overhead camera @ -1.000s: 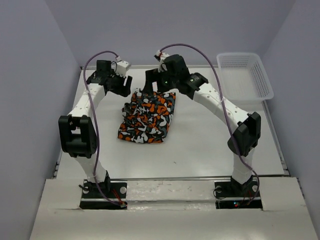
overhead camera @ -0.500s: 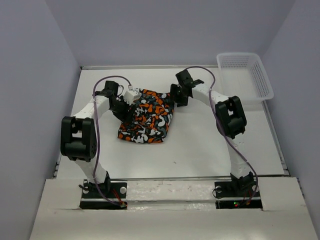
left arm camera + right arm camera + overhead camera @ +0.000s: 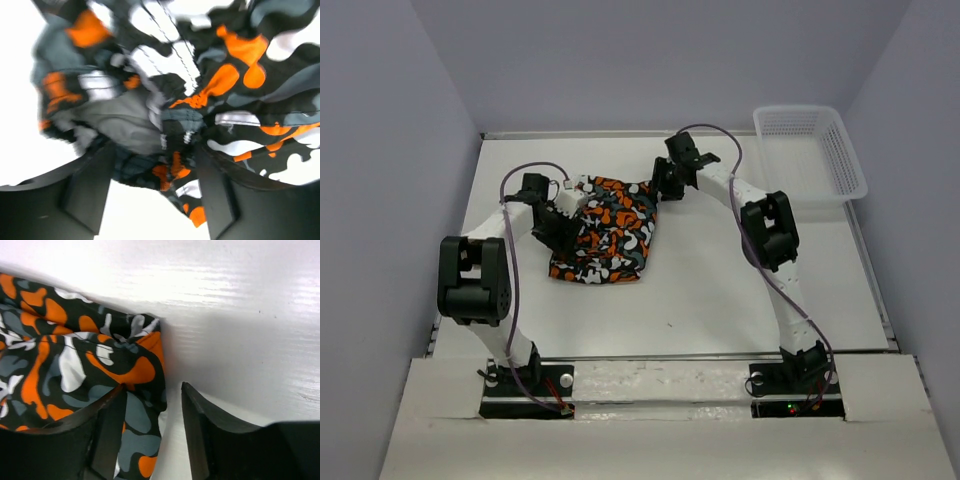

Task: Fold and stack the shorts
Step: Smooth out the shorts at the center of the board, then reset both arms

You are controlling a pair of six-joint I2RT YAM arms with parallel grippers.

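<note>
The left fingers [image 3: 86, 196] are lying low over the counter [image 3: 720, 290] towards its far left part, at the left edge of the shorts [image 3: 605, 235]; they are standing apart astride a bunched fold of the printed cloth, with bare counter showing between their tips, so they are not clamping it, though this view is blurred; the shorts are lying in a rumpled, roughly folded heap on the far half of the counter, a little left of its middle, between the two arms; the right fingers [image 3: 205, 440] are sitting at the far right corner of the shorts, also apart, with the cloth's corner lying against the inner finger and a strip of white counter showing before the other; a white mesh basket [image 3: 845, 160] is sitting at the counter's far right corner, well apart from the shorts.
</note>
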